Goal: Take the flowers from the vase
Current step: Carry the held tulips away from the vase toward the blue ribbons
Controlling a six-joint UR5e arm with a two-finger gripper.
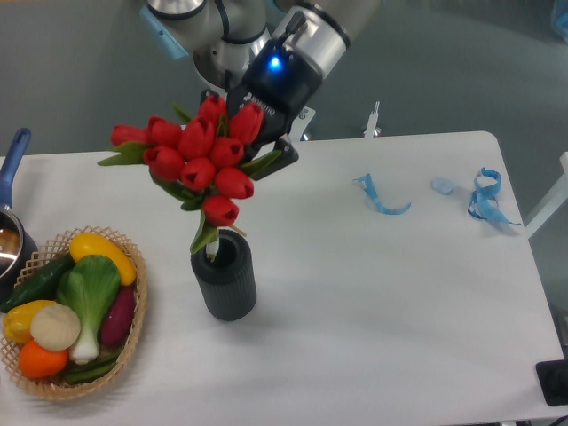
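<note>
The end effector (pixel 258 146) is pinched on the flowers (pixel 197 158), whose rounded, glossy red buds and green leaves spread out to its right and partly cover its fingers. Their stems slant down from it, the lower ends just at the round mouth of the vase (pixel 224 277), a short dark cylinder with ribbed sides standing below it on the smooth white desk (pixel 382 302).
</note>
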